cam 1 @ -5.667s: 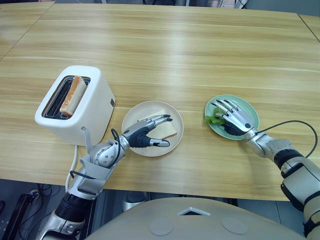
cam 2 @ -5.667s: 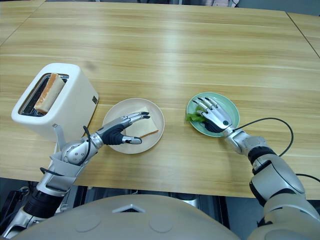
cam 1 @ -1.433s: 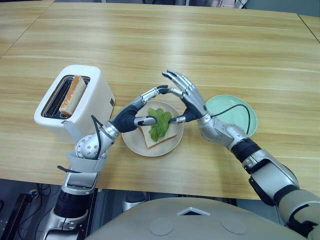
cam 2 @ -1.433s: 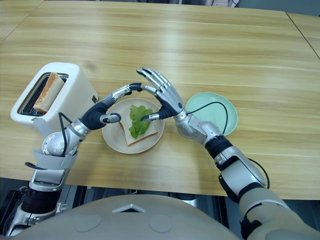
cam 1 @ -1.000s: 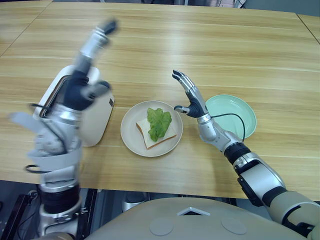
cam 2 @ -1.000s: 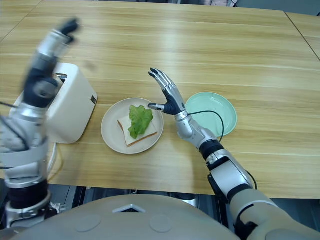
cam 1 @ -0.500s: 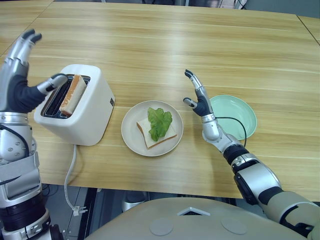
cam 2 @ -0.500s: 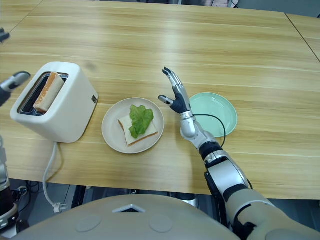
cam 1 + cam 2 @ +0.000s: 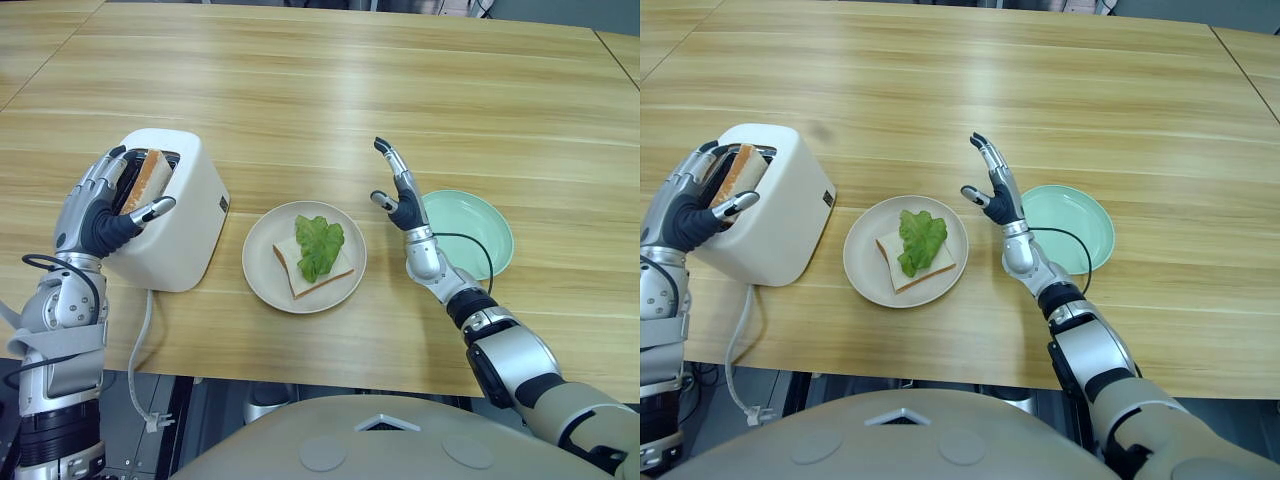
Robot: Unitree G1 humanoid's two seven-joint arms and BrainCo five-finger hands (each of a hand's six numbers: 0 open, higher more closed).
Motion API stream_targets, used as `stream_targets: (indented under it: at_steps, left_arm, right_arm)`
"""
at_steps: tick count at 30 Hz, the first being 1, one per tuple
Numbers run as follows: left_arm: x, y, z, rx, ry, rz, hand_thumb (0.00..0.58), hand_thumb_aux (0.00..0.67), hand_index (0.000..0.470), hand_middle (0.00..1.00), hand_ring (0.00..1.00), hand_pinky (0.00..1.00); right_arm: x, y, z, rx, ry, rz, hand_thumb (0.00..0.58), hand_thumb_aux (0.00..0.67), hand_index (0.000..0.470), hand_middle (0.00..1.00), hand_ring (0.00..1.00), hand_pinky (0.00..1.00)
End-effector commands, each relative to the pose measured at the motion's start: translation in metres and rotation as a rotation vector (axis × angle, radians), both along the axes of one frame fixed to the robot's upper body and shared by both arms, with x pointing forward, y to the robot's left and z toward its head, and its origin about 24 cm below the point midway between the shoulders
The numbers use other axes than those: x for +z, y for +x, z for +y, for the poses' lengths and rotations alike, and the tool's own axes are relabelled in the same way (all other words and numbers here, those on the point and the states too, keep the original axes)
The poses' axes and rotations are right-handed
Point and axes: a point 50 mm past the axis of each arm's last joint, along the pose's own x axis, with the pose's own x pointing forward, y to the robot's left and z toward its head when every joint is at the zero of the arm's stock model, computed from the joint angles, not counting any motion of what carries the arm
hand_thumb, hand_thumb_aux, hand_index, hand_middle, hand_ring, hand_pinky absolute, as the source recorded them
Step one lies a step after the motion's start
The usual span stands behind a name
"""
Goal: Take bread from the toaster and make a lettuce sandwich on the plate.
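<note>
Though seemingly not yet pinching, left hand (image 9: 95, 215) at the toaster (image 9: 190, 225), fingers spread open by the bread (image 9: 148, 178) in its slot. Mid-tabletop (image 9: 300, 80), plate (image 9: 258, 285) with slice (image 9: 287, 262), lettuce (image 9: 318, 245) on top. Right hand (image 9: 402, 200) raised, fingers straight, empty; green plate (image 9: 478, 215) beside.

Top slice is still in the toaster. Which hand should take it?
Left. The left hand is at the toaster, right by the bread slice in its slot. The right hand is raised, open, on the far side of the plate.
</note>
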Motion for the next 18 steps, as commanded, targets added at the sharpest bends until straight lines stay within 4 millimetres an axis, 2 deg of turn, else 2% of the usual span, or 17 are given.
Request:
stream_targets:
  at_steps: [1,8,17,18]
  left_arm:
    - [-0.006,-0.002,0.005,0.024,0.016,0.033,0.000,0.000,0.000,0.00,0.00,0.00]
    - [-0.006,-0.004,0.015,0.071,0.043,0.042,0.000,0.000,0.000,0.00,0.00,0.00]
    - [-0.009,-0.002,0.013,0.069,0.045,0.056,0.000,0.000,0.000,0.00,0.00,0.00]
    - [-0.009,-0.002,0.012,0.066,0.045,0.058,0.294,0.200,0.137,0.00,0.00,0.00]
  right_arm:
    - [-0.001,0.002,-0.007,-0.025,-0.004,0.015,0.000,0.000,0.000,0.00,0.00,0.00]
    - [-0.001,0.002,-0.012,-0.037,-0.005,0.013,0.000,0.000,0.000,0.00,0.00,0.00]
    - [0.000,0.002,-0.012,-0.038,-0.009,0.009,0.000,0.000,0.000,0.00,0.00,0.00]
    - [0.000,0.002,-0.013,-0.038,-0.009,0.008,0.000,0.000,0.000,0.00,0.00,0.00]
